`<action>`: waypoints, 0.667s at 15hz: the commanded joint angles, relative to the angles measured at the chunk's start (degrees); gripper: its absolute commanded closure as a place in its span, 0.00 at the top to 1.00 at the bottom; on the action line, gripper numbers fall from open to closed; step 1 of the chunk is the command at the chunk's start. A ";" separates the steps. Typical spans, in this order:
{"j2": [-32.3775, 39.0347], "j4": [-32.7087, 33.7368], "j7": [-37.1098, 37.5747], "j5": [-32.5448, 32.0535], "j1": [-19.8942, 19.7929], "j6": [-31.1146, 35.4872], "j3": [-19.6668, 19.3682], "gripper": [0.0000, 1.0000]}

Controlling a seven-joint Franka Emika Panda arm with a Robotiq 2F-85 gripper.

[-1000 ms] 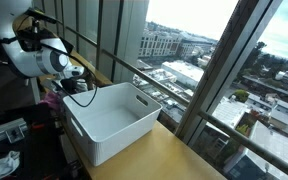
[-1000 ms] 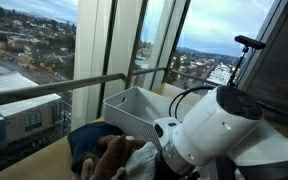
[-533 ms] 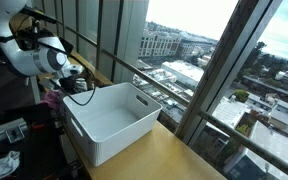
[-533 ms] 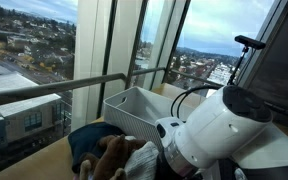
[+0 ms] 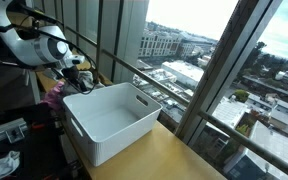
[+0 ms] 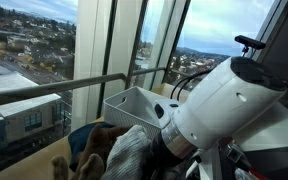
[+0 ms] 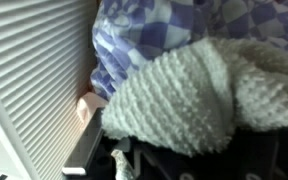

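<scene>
My gripper is shut on a pale grey knitted cloth that fills the wrist view just beyond the jaws. In an exterior view the same cloth hangs lifted under the big white wrist, above a pile of clothes with a dark blue piece. A blue and white checked cloth lies behind the knit. The gripper hangs over the clothes pile just beside the near end of a white slotted basket, whose wall also shows in the wrist view.
The basket stands on a wooden tabletop against tall windows with a metal rail. A pink cloth lies in the pile by the basket. Black cables run from the arm over the basket's end.
The arm has risen and swung up, pulling the grey knitted cloth up off the pile; the cloth now hangs higher and larger in view.
</scene>
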 commanded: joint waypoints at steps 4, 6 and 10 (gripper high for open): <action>-6.89 2.64 1.03 -5.19 -1.28 -8.62 0.39 0.04; -7.96 2.74 1.75 -7.30 -2.66 -9.67 1.57 0.04; -9.97 2.21 2.82 -11.39 -7.26 -11.05 5.82 0.04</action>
